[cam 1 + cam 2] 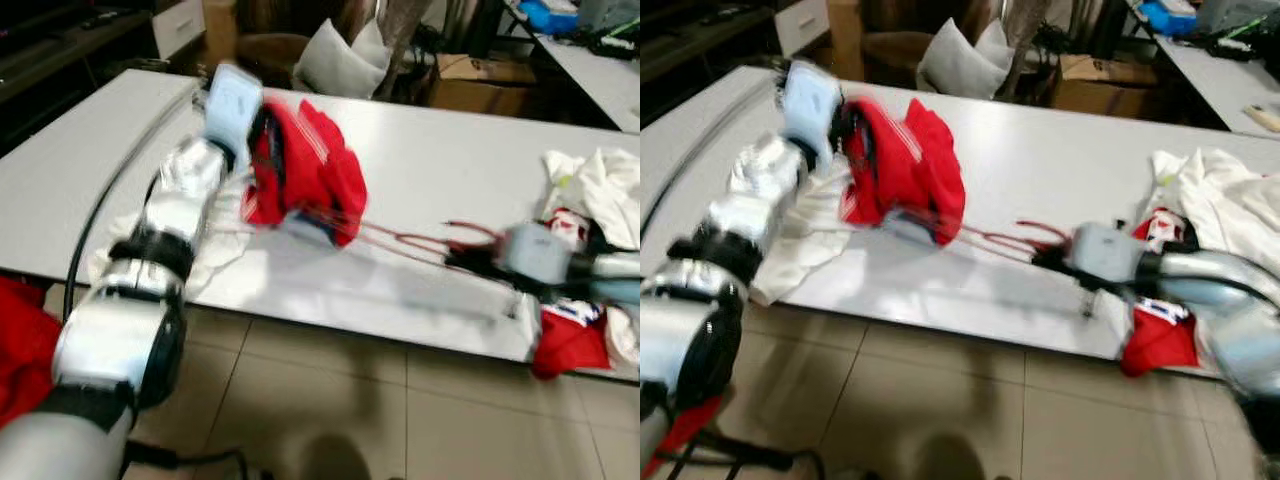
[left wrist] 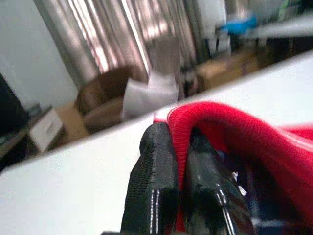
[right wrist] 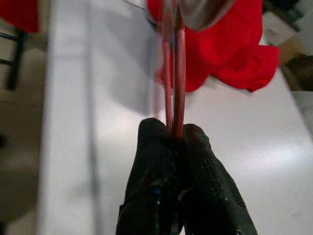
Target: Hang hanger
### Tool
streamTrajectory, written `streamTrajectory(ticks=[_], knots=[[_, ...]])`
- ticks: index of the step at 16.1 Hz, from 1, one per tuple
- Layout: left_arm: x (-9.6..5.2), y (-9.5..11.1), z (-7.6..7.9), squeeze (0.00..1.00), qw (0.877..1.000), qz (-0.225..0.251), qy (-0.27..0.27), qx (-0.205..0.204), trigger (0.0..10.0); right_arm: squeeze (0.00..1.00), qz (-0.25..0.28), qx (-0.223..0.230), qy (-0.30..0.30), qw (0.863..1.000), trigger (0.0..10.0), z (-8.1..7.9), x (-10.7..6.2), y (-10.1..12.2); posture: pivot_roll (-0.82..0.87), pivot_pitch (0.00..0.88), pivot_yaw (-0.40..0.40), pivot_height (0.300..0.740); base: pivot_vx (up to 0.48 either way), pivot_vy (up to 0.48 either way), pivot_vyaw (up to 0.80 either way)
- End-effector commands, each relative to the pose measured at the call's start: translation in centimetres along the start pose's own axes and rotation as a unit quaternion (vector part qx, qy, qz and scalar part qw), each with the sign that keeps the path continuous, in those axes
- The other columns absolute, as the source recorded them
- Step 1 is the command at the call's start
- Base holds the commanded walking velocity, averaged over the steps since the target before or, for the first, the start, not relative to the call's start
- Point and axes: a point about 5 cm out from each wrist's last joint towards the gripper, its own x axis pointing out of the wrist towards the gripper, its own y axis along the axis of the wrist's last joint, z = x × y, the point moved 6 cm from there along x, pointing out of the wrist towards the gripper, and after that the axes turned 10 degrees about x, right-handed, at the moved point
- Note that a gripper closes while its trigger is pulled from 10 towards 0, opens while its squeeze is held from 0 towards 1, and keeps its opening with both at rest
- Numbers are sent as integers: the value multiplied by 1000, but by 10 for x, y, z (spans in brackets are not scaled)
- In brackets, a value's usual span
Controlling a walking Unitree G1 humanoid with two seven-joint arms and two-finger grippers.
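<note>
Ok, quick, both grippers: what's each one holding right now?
Left gripper: shut on the red garment.
Right gripper: shut on the red hanger.

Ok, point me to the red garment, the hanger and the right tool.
red garment (image 1: 305, 170), left eye view, middle of the bunched red cloth.
hanger (image 3: 179, 68), right wrist view, on its red rod above the fingers.
right tool (image 3: 177, 139), right wrist view, between the fingertips.

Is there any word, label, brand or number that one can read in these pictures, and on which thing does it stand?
None can be read.
The red garment held by the left gripper has white stripes, no lettering.
The cardboard box behind the white table is too blurred to show print.
</note>
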Motion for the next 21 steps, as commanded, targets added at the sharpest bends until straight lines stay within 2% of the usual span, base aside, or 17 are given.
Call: streamTrajectory(ticks=[1, 3, 4, 5, 7, 8, 9, 11, 12, 13, 14, 16, 17, 18, 19, 20, 21], knots=[[-4, -15, -3, 0, 1000, -28, 5, 8, 10000, 0, 8, 2, 11, 1000, 10000, -1, -11, 13, -122, 0, 24, 740, 0, 0, 0], [-22, -59, 15, 0, 993, -90, -70, 19, 10000, 0, -2, 16, 21, 1000, 10000, -3, -32, 20, -129, 0, 31, 740, 0, 0, 0], [-25, -64, 17, 0, 992, -98, -82, 20, 10000, 0, -2, 17, 18, 1000, 10000, -3, -35, 22, -130, 0, 32, 740, 0, 0, 0], [-39, -76, 22, 1000, 986, -99, -135, 20, 10000, 0, 1, 26, 5, 1000, 10000, 1, -43, 26, -131, 0, 34, 740, 0, 0, 0], [-51, -81, 26, 1000, 978, -91, -190, 13, 10000, 0, 12, 34, -7, 999, 10000, 4, -47, 32, -129, 0, 30, 740, 0, 0, 0], [-67, -85, 35, 1000, 960, -88, -264, 15, 10000, 0, 23, 38, -36, 998, 10000, 12, -48, 35, -129, 0, 30, 740, 0, 0, 0], [-77, -85, 38, 1000, 951, -83, -298, 29, 10000, 0, 15, 46, -59, 997, 10000, 20, -49, 31, -120, 0, 25, 740, 0, 0, 0], [-97, -69, 41, 1000, 931, -53, -361, 13, 10000, 0, -21, 81, -122, 989, 10000, 40, -47, 14, -120, 0, 25, 740, 0, 0, 0], [-102, -65, 42, 1000, 924, -48, -379, 15, 10000, 0, -20, 97, -126, 987, 10000, 40, -44, 12, -120, 0, 25, 740, 0, 0, 0], [-116, -50, 40, 1000, 908, -42, -416, 18, 10000, 0, -10, 131, -127, 983, 10000, 33, -29, 11, -120, 0, 25, 740, 0, 0, 0], [-119, -46, 39, 1000, 906, -40, -421, 18, 10000, 0, -11, 135, -127, 983, 10000, 31, -26, 11, -120, 0, 25, 740, 0, 0, 0], [-109, 20, 14, 1000, 928, 90, -351, -85, 10000, 0, 11, 170, -183, 968, 10000, 39, -13, 14, -99, 0, 5, 740, 0, 0, 0], [-102, 49, -5, 1000, 935, 162, -284, -139, 10000, 0, 30, 208, -227, 951, 10000, 48, -8, 16, -97, 0, 0, 740, 0, 0, 0], [-97, 56, -11, 1000, 942, 175, -238, -156, 10000, 0, 51, 247, -265, 931, 10000, 54, -4, 19, -97, 0, 0, 740, 0, 0, 0], [-95, 58, -12, 1000, 945, 176, -221, -161, 10000, 0, 60, 260, -283, 921, 10000, 58, -3, 21, -97, 0, 0, 740, 0, 0, 0], [-90, 56, -12, 729, 956, 168, -179, -162, 10000, 0, 89, 286, -307, 903, 10000, 58, 4, 28, -102, 0, 3, 740, 0, 0, 0], [-86, 48, -10, 0, 969, 141, -133, -151, 10000, 0, 106, 305, -316, 892, 10000, 54, 9, 32, -101, 0, 3, 740, 0, 0, 0]])
